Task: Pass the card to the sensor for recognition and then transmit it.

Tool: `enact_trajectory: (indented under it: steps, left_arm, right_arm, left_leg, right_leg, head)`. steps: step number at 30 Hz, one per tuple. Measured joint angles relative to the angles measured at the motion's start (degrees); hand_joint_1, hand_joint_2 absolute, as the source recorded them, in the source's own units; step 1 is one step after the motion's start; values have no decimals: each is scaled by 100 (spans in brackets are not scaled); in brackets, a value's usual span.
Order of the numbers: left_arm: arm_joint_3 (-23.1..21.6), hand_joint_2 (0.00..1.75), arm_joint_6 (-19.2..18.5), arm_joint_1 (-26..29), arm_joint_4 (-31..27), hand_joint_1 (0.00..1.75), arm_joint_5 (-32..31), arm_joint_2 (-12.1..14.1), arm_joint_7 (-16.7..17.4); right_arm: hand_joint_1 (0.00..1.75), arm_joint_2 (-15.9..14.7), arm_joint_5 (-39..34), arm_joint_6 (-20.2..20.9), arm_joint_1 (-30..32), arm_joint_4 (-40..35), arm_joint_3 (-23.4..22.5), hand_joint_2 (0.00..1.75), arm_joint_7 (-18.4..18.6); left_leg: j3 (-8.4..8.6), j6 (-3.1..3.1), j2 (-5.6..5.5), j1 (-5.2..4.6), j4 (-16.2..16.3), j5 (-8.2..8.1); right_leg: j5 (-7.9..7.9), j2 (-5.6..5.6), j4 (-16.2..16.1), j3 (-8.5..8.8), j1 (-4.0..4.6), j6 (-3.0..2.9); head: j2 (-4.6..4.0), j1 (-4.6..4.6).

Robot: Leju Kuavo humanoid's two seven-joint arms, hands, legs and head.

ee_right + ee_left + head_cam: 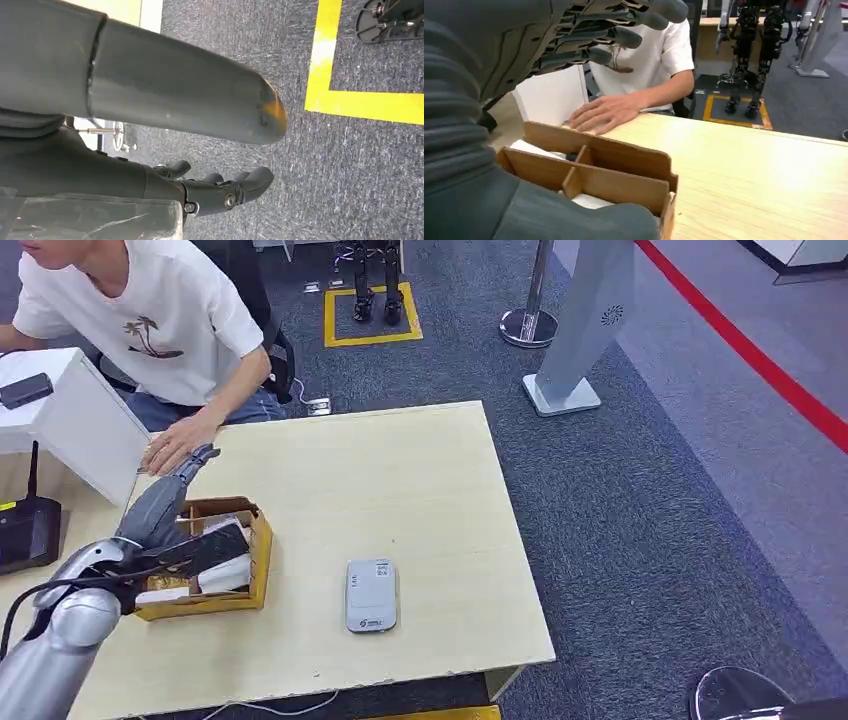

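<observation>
The left hand (165,502) hangs over the far end of the box (262,550), fingers (589,55) stretched out and apart, holding nothing. In the left wrist view those fingers point over the box toward a person's hand (606,112) lying flat on the table (430,480) just beyond the box. The cards (215,545) lie in the box, pale ones; they sit below and just on the near side of the fingers, and the fingers do not touch them. The box has wooden walls and inner dividers (574,180), with white paper showing in the compartments.

The sensor (371,594), a flat grey device, lies on the table to the right of the box, well apart from the hand.

The right hand (220,187) hangs over the carpet (260,55), its dark fingers open with nothing in them.

The table is pale wood. The person (150,320) in a white shirt sits at its far left corner, beside a white panel (85,425). Grey carpet surrounds the table, with yellow floor markings (372,337), a red line (760,360) and a grey stand (575,330) beyond.
</observation>
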Motion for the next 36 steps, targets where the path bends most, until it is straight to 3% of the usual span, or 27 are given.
enact_trajectory:
  steps: [2,5,8,13,29,36]
  left_arm:
    - [-28,175,72,39,-41,0,-80,59,26]
    - [-33,175,462,228,-221,0,-470,114,55]
    - [-33,175,846,569,-503,0,-919,118,57]
    - [-28,175,1178,1062,-896,0,-1255,98,52]
    - [269,175,1495,2193,-1462,0,-1749,-164,-70]
    - [529,175,1493,2900,-1720,0,-1995,-199,70]
  right_arm:
    - [0,-2,-15,-4,0,0,0,175,0]
    - [0,-2,-98,-37,2,-2,0,175,-35]
    - [0,0,-155,-68,3,-9,0,175,-37]
    - [0,0,-225,-90,6,-13,0,175,-77]
    - [0,2,-343,-90,14,-26,-2,175,-118]
    - [0,28,-380,-98,21,-31,0,175,-114]
  left_leg:
    - [0,0,0,0,0,0]
    - [-1,1,1,-1,0,-1]
    - [-1,0,2,-1,0,-2]
    - [-1,0,1,-1,0,-3]
    - [-2,0,1,0,-2,-3]
    - [-3,2,-1,0,-2,-6]
  right_leg:
    - [0,0,0,0,0,0]
    - [0,1,0,1,-1,0]
    - [-1,1,-1,0,-1,-1]
    - [-2,0,-2,0,-1,-1]
    - [-3,0,-1,1,0,-3]
    - [-11,-2,-2,0,0,-3]
  head:
    - [0,0]
    - [0,0]
    - [0,0]
    - [0,-2]
    - [0,-2]
    - [0,0]
